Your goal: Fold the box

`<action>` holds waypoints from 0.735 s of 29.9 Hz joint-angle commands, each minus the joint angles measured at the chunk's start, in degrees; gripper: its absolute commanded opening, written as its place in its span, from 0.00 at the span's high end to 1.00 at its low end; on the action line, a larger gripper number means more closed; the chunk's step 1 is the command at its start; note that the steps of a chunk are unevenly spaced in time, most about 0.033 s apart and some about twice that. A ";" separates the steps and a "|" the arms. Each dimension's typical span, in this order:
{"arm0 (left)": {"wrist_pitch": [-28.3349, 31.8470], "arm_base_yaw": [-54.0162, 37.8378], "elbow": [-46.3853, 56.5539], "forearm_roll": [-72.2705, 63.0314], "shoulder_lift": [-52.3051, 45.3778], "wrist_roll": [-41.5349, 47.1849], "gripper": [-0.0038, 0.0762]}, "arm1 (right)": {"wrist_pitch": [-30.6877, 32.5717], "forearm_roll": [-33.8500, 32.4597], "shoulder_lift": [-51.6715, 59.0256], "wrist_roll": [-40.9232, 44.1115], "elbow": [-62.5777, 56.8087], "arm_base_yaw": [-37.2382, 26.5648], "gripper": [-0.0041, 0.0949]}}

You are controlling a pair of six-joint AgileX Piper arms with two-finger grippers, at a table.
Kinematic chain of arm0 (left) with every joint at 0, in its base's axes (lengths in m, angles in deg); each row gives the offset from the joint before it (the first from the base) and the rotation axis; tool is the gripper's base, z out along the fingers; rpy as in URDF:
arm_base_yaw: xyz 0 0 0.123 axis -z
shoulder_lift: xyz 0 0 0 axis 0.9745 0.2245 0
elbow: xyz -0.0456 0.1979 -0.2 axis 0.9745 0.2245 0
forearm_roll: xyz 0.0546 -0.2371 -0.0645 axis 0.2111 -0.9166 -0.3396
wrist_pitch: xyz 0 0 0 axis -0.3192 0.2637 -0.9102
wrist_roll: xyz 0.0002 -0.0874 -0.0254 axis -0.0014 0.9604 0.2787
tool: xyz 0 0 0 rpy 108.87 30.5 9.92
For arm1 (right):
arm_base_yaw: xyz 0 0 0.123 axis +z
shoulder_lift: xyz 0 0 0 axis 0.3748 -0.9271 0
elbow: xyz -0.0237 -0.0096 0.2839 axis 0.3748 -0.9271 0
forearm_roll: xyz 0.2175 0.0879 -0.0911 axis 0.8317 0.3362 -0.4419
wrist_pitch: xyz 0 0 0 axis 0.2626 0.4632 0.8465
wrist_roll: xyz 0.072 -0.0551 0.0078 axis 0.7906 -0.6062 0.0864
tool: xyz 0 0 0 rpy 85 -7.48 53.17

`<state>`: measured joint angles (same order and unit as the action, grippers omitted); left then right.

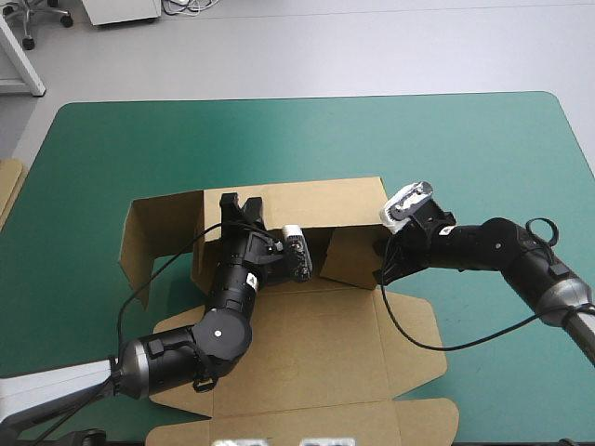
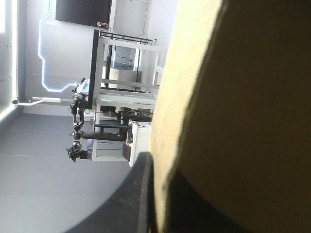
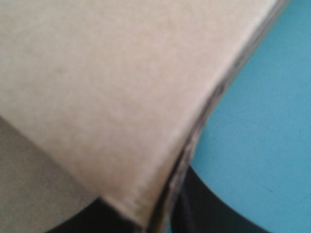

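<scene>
The brown box [image 1: 316, 339] lies in the middle of the table. Its base and lid are flat toward the near edge, and its far wall [image 1: 316, 200] stands upright. A side flap [image 1: 153, 228] splays out to the left. My left gripper [image 1: 231, 206] is at the top of the raised wall's left part, shut on the box. In the left wrist view the board [image 2: 243, 97] runs between the black fingers [image 2: 138, 199]. My right gripper [image 1: 379, 265] is shut on the right side flap [image 1: 351, 253]. In the right wrist view the board [image 3: 107, 87] enters the gripper [image 3: 165, 216].
A strip of more brown board [image 1: 9, 186] shows at the table's left edge. The teal-green cover [image 1: 307, 139] shows on every side of the box but the near one, widest toward the far edge and the right [image 3: 262, 121].
</scene>
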<state>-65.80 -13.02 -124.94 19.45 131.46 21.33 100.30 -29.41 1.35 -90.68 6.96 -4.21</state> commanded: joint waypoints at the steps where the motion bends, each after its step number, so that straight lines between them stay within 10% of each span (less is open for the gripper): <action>1: 4.43 0.78 -1.41 9.37 -1.42 1.09 0.96 | 3.44 3.70 3.32 -2.52 1.65 1.41 0.91; 10: 4.47 0.78 -1.41 9.37 -1.42 0.83 0.96 | 8.16 0.20 4.15 2.65 1.65 1.41 0.34; 22: 4.48 0.78 -1.71 9.37 -1.42 0.83 0.96 | 3.99 1.21 3.53 4.25 1.55 1.41 0.35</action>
<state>-63.67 -13.02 -124.94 20.51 131.52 21.09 108.43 -32.36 3.92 -86.50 6.96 -3.17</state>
